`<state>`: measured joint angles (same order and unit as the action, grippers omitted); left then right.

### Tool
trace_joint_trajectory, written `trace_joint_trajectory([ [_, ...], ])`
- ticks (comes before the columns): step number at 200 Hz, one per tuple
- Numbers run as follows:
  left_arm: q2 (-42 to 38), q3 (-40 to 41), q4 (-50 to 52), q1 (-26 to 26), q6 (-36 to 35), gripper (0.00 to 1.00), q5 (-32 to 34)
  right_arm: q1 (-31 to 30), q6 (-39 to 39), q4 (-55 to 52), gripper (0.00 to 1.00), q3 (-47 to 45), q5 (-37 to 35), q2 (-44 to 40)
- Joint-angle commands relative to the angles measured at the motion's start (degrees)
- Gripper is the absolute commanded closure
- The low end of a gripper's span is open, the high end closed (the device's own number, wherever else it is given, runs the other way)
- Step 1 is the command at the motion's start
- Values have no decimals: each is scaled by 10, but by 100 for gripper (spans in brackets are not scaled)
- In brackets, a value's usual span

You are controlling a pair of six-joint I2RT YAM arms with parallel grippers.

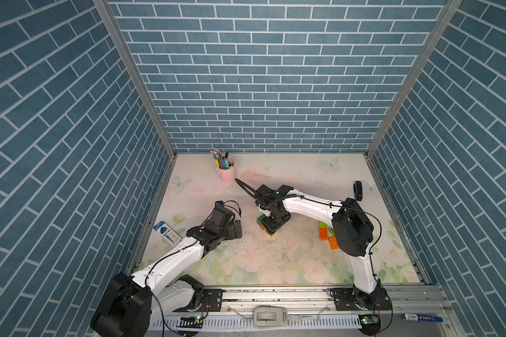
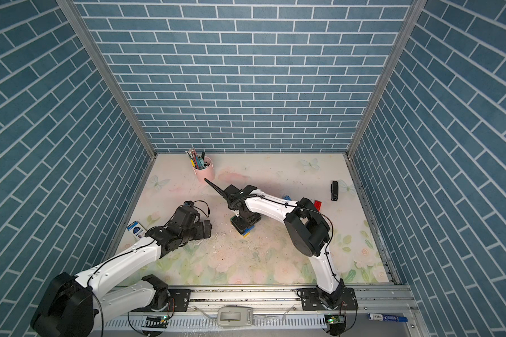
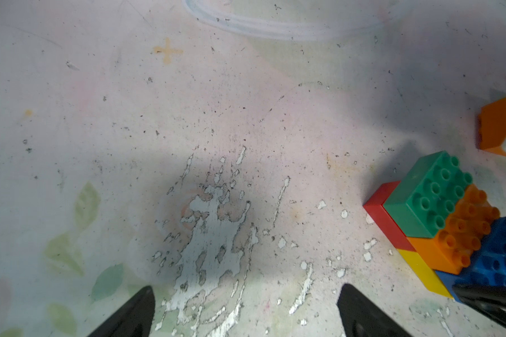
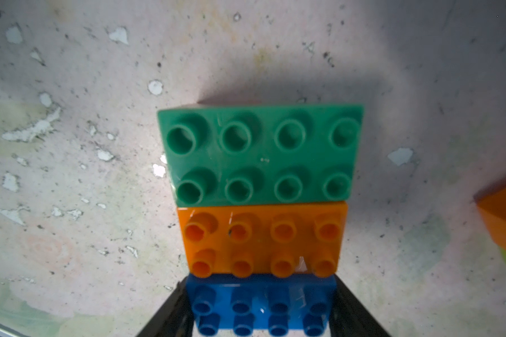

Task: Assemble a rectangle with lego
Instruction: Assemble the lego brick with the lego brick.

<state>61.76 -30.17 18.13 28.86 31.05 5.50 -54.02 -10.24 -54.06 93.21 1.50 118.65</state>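
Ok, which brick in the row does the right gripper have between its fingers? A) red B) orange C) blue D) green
C: in the right wrist view the right gripper is closed on the blue brick, with the orange brick and the green brick beyond its fingertips.

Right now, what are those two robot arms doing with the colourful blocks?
The right gripper is closed on the blue brick, at the end of a row with the orange brick and green brick. Those sit on a red brick and a yellow brick. The left gripper is open and empty beside the stack. Some loose bricks lie off to the side.
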Motion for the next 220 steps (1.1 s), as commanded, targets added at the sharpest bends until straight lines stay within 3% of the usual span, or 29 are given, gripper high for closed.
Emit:
trace_joint_trajectory([
  [1,-10,6,4,-1,-7,1,7,0,-2,-26,91,10,-11,24],
  [35,-10,8,2,-3,-7,1,7,-2,-3,-35,100,7,-15,38],
  [220,-20,0,19,-15,-17,1,7,-4,3,30,100,-63,-28,95],
])
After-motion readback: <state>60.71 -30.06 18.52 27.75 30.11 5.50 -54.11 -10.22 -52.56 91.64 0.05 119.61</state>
